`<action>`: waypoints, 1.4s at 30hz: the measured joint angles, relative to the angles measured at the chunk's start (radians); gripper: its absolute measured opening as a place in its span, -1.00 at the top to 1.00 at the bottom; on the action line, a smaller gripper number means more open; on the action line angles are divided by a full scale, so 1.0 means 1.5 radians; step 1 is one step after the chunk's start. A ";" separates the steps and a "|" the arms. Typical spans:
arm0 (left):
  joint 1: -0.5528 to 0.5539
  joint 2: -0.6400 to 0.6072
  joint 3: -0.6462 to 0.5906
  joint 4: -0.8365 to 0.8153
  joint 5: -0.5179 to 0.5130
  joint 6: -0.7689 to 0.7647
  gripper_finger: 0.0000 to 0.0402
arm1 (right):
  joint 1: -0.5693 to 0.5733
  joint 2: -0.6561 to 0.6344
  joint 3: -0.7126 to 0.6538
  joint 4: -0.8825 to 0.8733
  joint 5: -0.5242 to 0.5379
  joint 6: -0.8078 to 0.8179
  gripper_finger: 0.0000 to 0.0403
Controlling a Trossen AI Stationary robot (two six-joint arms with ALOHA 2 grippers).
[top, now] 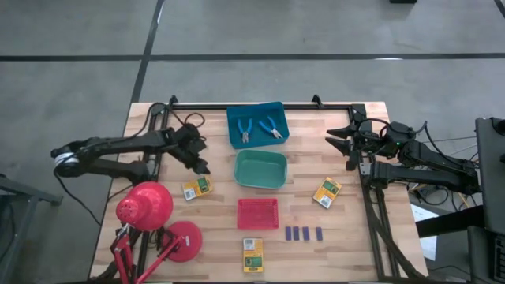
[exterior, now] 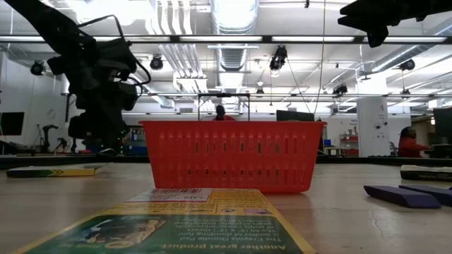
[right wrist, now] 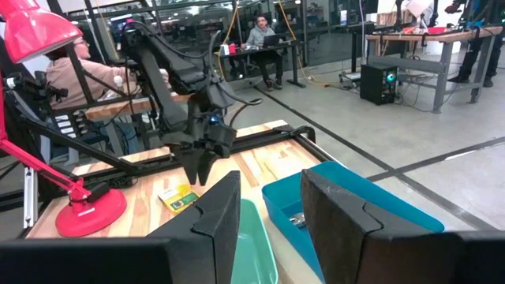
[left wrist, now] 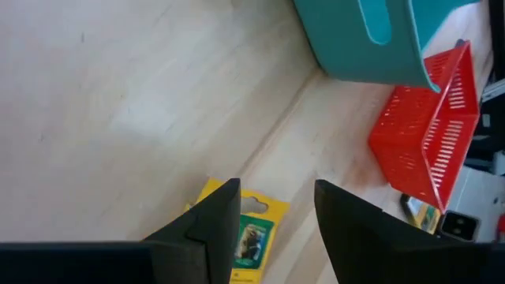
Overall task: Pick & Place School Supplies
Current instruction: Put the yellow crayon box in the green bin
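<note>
Wooden table (top: 213, 237) first: pale plank top, dark frame rail at the back, red desk lamp (top: 146, 207) on my left front corner. Room beyond is an open workshop, people seated at desks. Three trays down the middle: blue tray (top: 234, 118) at the back with both blue-handled pliers (top: 258, 128) in it, green tray (top: 260, 170) empty, red tray (top: 258, 213) empty. My left gripper (top: 200, 165) hangs just above the yellow-and-green box (top: 196, 188) left of the green tray, fingers apart, nothing held. My right gripper (top: 339, 139) waits at the back right, fingers apart and empty. Two more boxes: one right of the green tray (top: 327, 192), one at the front edge (top: 252, 254). Four dark blue blocks (top: 303, 233) sit in a row right of the red tray. The box looks light, flat, stiff card, probably slick; I'd pinch it across the short edges, coming straight down.
</note>
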 joint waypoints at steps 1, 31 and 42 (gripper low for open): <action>0.003 0.002 0.000 0.002 0.004 0.012 0.16 | 0.000 0.000 0.000 0.000 0.000 0.000 0.37; 0.044 0.239 0.009 0.108 0.125 0.106 0.16 | 0.000 0.000 0.000 0.000 0.000 0.000 0.37; 0.053 0.225 0.011 0.107 0.109 0.115 0.16 | 0.000 0.000 0.000 0.000 0.000 0.000 0.37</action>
